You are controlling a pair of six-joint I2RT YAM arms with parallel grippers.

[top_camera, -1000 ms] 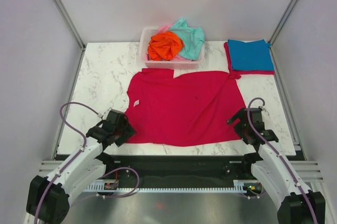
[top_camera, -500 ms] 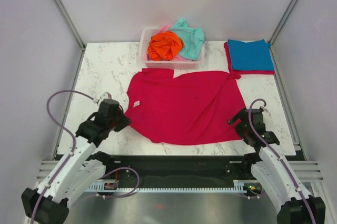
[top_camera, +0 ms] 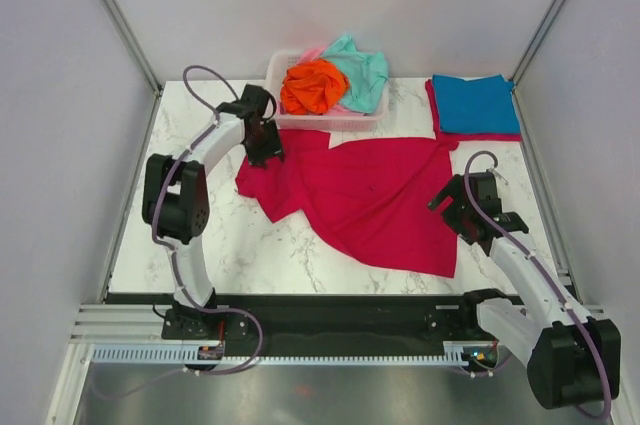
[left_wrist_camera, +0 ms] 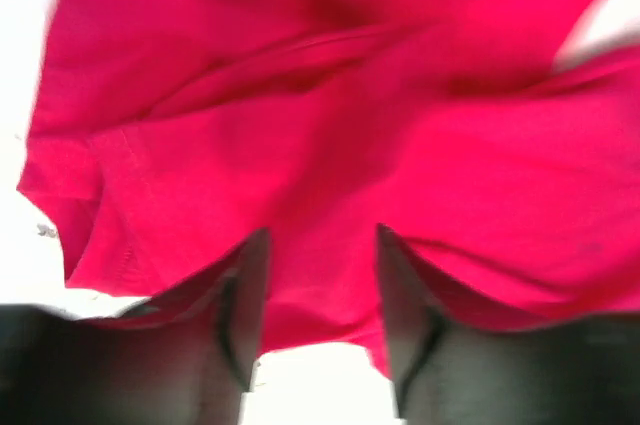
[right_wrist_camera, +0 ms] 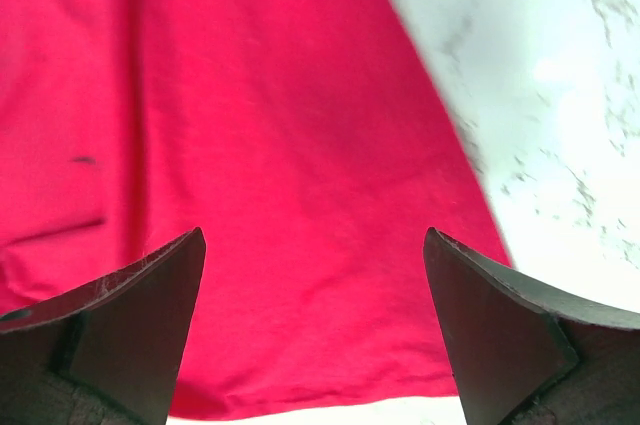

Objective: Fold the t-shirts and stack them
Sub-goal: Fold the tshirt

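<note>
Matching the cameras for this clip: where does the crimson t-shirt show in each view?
Top external: the crimson t-shirt lies rumpled in the middle of the table.
Left wrist: it fills nearly the whole frame, bunched and blurred.
Right wrist: it covers the left and centre, with its edge running diagonally.
Shared landmark: the white marble table borders the shirt's edge in every view.
</note>
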